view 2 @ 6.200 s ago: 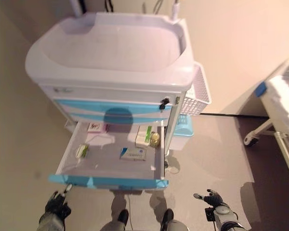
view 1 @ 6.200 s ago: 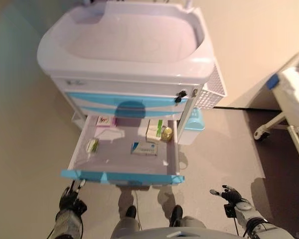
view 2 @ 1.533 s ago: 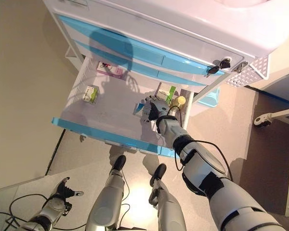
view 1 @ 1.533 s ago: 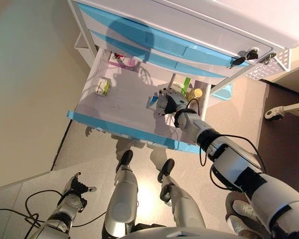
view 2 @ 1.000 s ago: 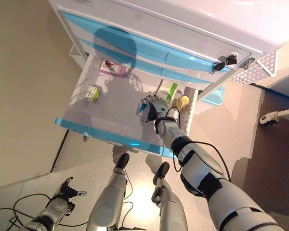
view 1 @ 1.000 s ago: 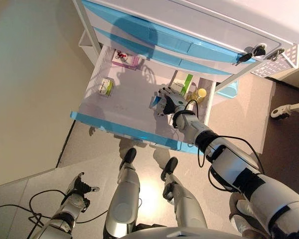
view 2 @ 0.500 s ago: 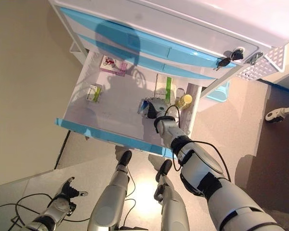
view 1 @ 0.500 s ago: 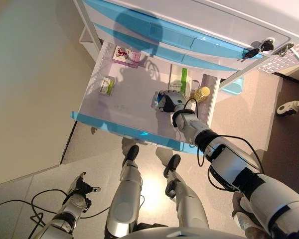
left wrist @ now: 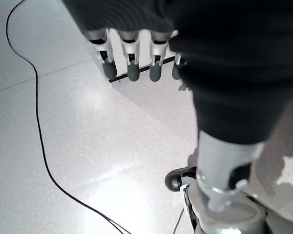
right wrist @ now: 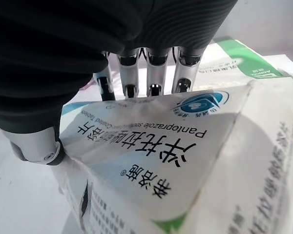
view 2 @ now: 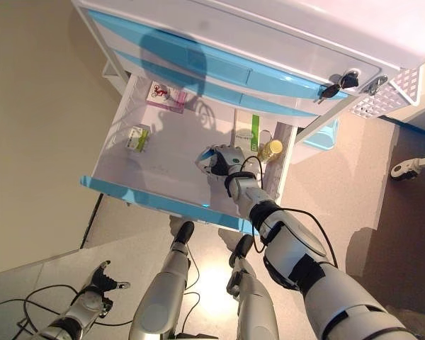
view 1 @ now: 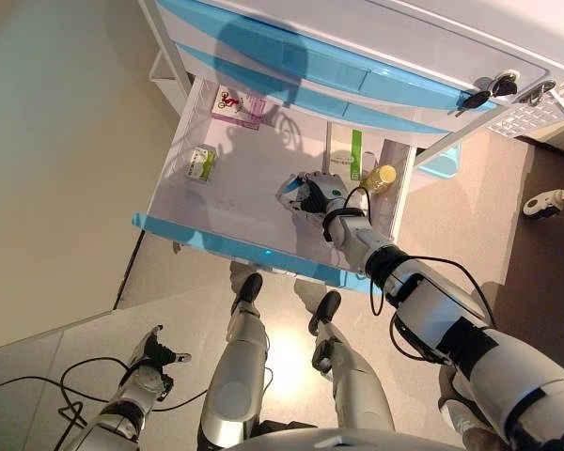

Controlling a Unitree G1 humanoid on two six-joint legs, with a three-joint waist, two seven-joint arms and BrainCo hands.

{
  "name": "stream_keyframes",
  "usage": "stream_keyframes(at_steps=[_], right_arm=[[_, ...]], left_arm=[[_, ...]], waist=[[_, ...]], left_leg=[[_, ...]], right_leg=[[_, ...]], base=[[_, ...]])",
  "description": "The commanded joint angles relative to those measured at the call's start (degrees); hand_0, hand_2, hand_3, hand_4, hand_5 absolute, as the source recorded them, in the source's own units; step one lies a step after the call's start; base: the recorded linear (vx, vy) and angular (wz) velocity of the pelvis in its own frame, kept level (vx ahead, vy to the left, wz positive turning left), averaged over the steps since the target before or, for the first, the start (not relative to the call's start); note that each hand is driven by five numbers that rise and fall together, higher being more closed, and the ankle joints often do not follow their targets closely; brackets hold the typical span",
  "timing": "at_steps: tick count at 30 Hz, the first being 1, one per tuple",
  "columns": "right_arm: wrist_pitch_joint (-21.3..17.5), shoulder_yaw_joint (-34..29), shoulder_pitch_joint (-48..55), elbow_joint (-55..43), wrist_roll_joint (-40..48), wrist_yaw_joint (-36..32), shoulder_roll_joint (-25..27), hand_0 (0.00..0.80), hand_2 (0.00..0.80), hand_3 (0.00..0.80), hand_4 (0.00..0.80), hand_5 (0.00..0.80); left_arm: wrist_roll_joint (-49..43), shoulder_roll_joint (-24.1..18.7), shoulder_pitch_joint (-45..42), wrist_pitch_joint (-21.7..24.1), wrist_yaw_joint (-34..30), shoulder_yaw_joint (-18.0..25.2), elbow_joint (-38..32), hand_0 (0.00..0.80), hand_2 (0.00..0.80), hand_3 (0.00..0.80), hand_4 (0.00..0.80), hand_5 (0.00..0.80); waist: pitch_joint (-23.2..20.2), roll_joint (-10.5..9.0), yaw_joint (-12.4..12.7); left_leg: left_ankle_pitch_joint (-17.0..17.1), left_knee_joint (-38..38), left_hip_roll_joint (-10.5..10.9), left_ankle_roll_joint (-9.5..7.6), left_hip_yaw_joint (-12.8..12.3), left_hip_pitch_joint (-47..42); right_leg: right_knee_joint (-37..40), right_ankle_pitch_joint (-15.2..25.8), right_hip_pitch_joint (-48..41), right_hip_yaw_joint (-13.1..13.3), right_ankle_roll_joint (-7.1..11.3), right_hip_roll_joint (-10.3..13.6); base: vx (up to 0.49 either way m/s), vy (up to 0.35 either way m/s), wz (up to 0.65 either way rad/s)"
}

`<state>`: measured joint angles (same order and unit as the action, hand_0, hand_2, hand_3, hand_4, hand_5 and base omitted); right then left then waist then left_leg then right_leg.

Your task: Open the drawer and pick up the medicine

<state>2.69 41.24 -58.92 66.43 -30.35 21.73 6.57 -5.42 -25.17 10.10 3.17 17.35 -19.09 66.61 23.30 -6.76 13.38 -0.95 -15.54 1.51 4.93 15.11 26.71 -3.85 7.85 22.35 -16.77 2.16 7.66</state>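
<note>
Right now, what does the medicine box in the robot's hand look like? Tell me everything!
The medicine box is a flat white cardboard carton with dark printed writing, a round blue logo near one corner and a bit of green at an edge. The right hand has its fingers curled over one long edge and its thumb on the opposite side, pinching it. It is tilted, one end raised, over the floor of the open drawer, towards its right side.
</note>
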Motion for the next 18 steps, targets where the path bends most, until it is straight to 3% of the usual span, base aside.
stream_keyframes(at_steps=[1,18], right_arm=[[0.4,1.0,-0.2,2.1,-1.9,-0.7,0.4,0.8,0.8,0.8,0.8,0.8],[-1.2,0.4,0.7,-4.4,0.9,-0.1,2.4,0.8,0.8,0.8,0.8,0.8]], left_arm=[[1.1,-0.3,0.5,0.1,1.1,-0.5,1.9,0.0,0.0,0.0,0.0,0.0],[1.6,0.1,0.2,0.3,1.5,0.2,1.7,0.0,0.0,0.0,0.0,0.0]], waist=[[3.1,0.84,0.5],[2.8,0.46,-0.7]], left_leg=[[5.1,6.2,3.6,-4.44,0.5,0.0],[4.9,5.9,3.5,-4.41,-0.2,-0.2]], right_leg=[[-5.8,-4.6,-0.9,1.8,4.54,0.5],[-6.2,-4.6,-0.8,2.3,4.51,0.5]], base=[[0.0,0.0,0.0],[0.0,0.0,0.0]])
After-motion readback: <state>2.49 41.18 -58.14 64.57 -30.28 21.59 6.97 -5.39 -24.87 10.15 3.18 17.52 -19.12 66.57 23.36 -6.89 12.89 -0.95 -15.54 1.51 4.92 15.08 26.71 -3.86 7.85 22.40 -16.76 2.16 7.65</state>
